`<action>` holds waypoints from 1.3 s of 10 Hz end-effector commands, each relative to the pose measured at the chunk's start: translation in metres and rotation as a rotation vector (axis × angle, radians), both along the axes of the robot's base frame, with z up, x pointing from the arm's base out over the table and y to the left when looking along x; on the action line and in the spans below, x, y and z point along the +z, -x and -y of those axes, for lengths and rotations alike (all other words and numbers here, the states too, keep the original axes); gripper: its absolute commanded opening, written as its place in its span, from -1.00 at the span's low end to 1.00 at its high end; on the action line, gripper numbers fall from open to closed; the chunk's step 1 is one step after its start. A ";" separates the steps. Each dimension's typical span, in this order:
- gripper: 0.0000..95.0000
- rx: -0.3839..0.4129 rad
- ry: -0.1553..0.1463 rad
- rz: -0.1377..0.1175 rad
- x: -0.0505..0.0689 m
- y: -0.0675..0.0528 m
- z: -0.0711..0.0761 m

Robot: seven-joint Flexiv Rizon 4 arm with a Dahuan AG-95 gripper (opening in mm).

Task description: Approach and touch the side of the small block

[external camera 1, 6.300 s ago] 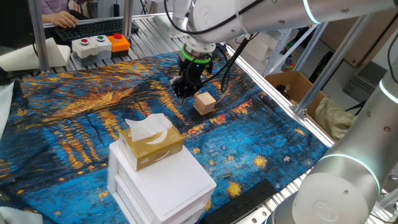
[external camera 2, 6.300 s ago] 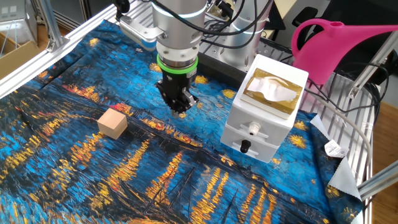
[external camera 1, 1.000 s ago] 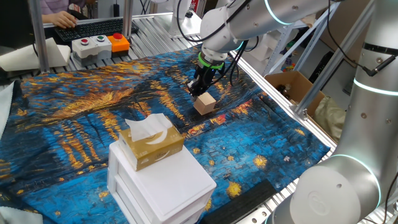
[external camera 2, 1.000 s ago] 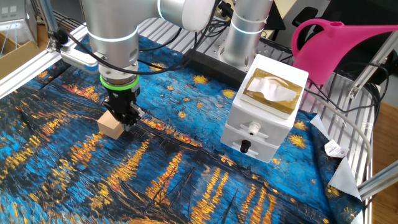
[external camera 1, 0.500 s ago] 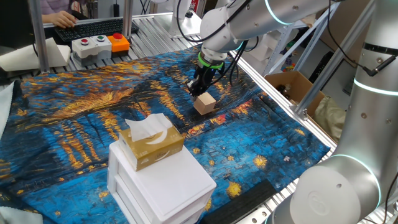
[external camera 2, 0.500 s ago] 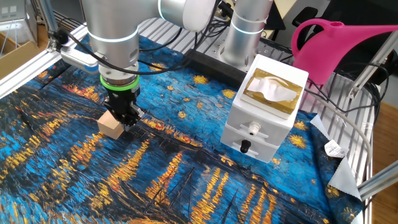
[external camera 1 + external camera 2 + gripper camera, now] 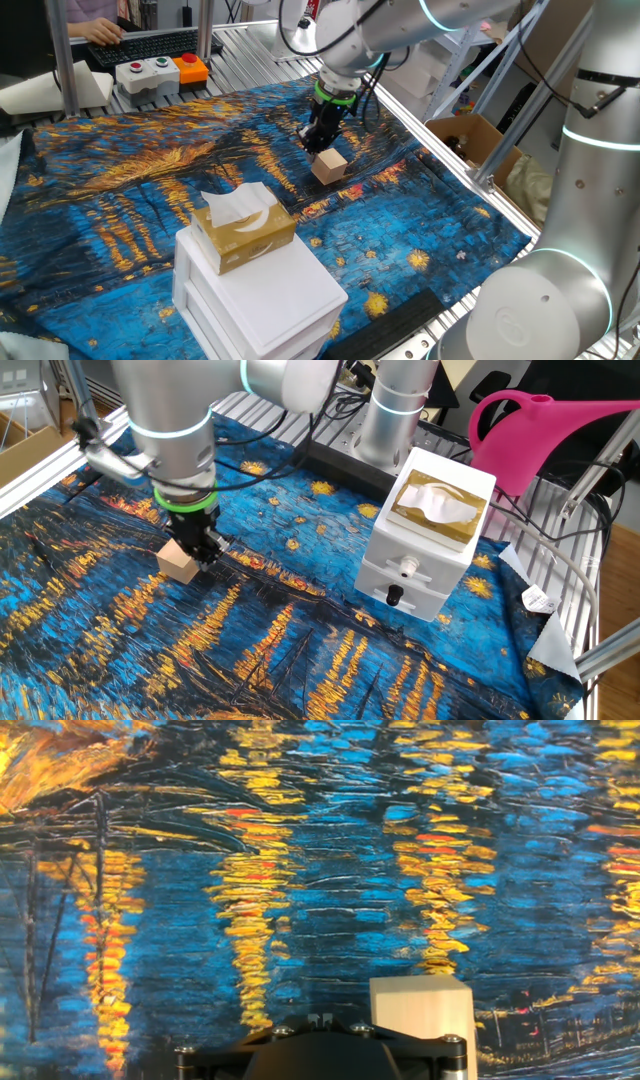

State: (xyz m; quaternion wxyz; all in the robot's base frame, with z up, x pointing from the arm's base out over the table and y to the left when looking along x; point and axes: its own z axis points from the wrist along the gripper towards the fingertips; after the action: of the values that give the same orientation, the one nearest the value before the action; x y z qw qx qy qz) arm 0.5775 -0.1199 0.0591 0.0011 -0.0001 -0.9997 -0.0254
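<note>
- Hand view only catches the tool's black housing at the bottom edge, fingertips hidden, so I can't tell how far open it is.
- The tool (image 7: 207,550) sits low, right up against the small block (image 7: 180,562); actual contact is hard to make out.
- Block's on the painted cloth (image 7: 150,170) covering the tabletop.
- Tissue box (image 7: 436,506) with a tissue poking out sits on the white drawer box (image 7: 412,565).

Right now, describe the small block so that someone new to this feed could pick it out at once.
Start at the blue-and-gold painted cloth covering the table. On it, beside the tips of the gripper, sits the small block. It is a plain light-tan cube with no marks, much smaller than the tissue box on the white box.
</note>
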 end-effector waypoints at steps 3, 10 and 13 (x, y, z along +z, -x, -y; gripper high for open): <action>-1.00 -0.222 0.002 -0.049 0.002 0.003 0.000; -1.00 -0.270 0.015 -0.102 0.001 0.003 -0.001; -1.00 -0.257 0.043 -0.118 -0.008 -0.003 -0.002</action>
State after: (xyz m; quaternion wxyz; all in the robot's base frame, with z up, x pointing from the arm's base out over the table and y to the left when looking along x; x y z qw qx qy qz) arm 0.5812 -0.1173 0.0519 0.0575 -0.1299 -0.9898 -0.0074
